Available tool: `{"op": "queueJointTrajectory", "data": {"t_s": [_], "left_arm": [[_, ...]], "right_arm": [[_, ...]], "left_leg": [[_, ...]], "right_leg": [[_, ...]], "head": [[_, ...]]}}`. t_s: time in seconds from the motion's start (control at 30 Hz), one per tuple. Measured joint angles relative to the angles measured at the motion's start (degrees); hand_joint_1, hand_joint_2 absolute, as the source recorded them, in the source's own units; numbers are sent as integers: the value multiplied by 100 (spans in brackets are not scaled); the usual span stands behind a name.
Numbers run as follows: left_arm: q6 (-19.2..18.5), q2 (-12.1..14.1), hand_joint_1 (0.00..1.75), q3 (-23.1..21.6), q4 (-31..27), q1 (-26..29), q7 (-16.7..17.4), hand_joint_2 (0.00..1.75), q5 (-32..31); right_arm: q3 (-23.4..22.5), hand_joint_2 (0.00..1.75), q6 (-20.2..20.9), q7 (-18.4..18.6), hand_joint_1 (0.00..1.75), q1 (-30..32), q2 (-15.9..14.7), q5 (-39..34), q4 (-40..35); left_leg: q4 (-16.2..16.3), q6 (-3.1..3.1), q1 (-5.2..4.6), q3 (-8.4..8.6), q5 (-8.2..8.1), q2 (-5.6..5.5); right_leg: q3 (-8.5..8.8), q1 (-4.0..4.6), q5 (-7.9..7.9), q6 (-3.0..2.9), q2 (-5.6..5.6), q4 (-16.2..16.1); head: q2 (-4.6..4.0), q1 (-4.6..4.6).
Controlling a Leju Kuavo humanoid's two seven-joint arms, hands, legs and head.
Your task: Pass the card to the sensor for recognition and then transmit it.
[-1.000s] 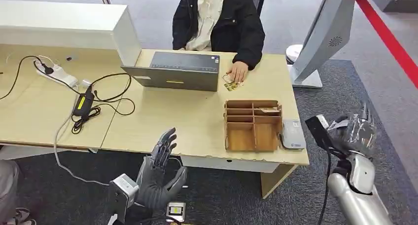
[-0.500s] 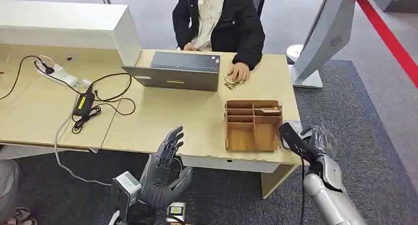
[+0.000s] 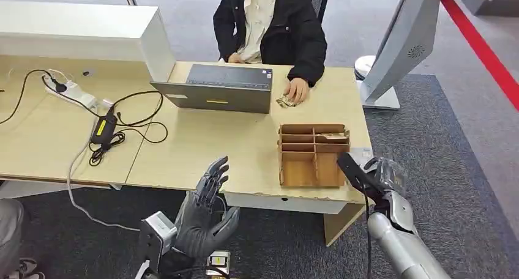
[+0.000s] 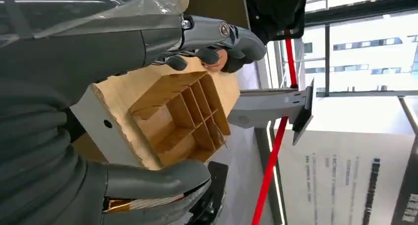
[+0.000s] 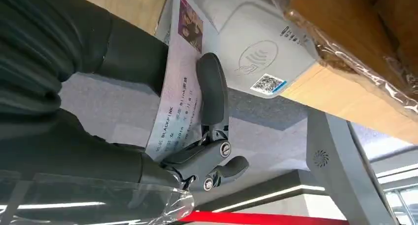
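The right robot hand [image 3: 384, 176] pinches the card [image 5: 178, 94] between thumb and fingers at the desk's [image 3: 202, 147] near right corner, apparently just over the white sensor [image 5: 256, 52], right of the wooden box [image 3: 313, 155]. The left robot hand [image 3: 205, 210] hovers empty, fingers spread, before the desk's near edge.

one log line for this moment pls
step: card to reader | right hand: holds card beside reader | left hand: open, empty | box: on desk
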Motion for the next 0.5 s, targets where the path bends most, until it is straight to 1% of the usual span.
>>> {"op": "queueJointTrajectory", "data": {"t_s": [0.17,0.27,0.5], "left_arm": [[29,0,0,2,0,25,15,175,-28],[39,2,0,2,0,39,24,175,-31],[48,4,0,4,0,42,28,175,-33]], "right_arm": [[42,175,-22,-70,175,-86,33,-74,155],[105,175,-102,-144,175,-141,59,-179,286],[212,175,-166,-179,175,-220,83,-282,439]], "left_leg": [[0,-1,0,7,1,2],[0,0,0,13,1,3],[0,0,0,17,2,3]], "right_leg": [[6,0,2,-2,1,0],[12,0,2,-2,1,-1],[16,0,2,-2,1,0]], "head": [[0,0],[0,0],[0,0]]}}
